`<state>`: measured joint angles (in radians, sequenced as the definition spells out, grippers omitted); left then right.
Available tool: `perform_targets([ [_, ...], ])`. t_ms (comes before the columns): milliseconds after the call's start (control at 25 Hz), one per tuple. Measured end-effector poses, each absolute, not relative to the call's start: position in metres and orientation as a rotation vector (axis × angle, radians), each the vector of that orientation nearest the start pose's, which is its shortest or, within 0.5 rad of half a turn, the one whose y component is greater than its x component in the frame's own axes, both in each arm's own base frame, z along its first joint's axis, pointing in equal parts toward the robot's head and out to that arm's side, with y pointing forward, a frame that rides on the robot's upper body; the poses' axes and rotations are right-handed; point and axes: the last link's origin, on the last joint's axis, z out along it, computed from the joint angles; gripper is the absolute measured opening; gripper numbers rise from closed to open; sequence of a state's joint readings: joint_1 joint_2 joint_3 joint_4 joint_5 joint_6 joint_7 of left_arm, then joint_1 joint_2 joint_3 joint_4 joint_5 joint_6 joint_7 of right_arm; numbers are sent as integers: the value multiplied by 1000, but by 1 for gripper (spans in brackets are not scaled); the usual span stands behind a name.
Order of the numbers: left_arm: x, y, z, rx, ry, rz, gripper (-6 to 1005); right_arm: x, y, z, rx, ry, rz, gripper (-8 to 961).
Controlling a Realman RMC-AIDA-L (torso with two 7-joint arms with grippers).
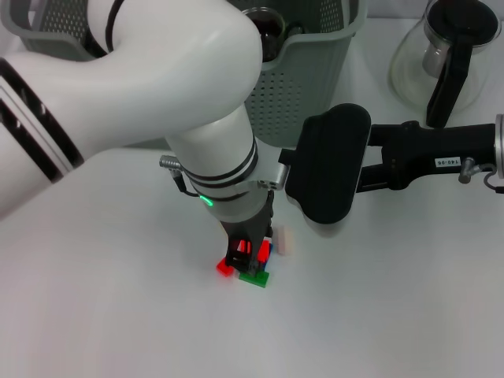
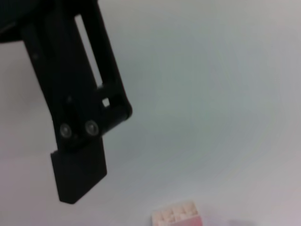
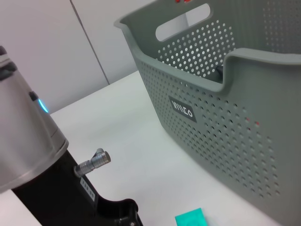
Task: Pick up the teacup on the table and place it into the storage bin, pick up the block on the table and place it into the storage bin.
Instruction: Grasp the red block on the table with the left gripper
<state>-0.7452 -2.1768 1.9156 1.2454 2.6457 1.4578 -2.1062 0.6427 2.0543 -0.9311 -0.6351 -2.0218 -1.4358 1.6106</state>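
A small cluster of red, green and blue block [image 1: 255,276] pieces lies on the white table, with a beige block [image 1: 283,241] beside it. My left gripper [image 1: 250,260] points straight down over the cluster, open, its black fingers straddling the red part. The left wrist view shows one black finger [image 2: 79,172] just above the table and the beige block [image 2: 176,217] near it. The grey-green storage bin [image 1: 311,75] stands behind. A glass teacup [image 1: 265,25] sits inside it, partly hidden by my left arm. My right gripper [image 1: 327,169] hovers just right of the blocks.
A glass teapot [image 1: 445,59] with a black handle stands at the back right. The right wrist view shows the bin's perforated wall [image 3: 225,122], its black label [image 3: 182,109], and a green block [image 3: 190,219] on the table. Bare table lies in front.
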Motion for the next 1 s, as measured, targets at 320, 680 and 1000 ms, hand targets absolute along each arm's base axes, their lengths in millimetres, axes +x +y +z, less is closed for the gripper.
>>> perform_targets([
  [320,-122,306,-116,-2945,423,964,441,232,355,-28,-2879,738,458,941],
  [680,-121,306,-116,-2945,426,963,413,232,355,-28,-2879,738,459,940],
  [1000,-118,306,-115,-2946,432,959,369,231,356,-28,-2881,736,463,940],
])
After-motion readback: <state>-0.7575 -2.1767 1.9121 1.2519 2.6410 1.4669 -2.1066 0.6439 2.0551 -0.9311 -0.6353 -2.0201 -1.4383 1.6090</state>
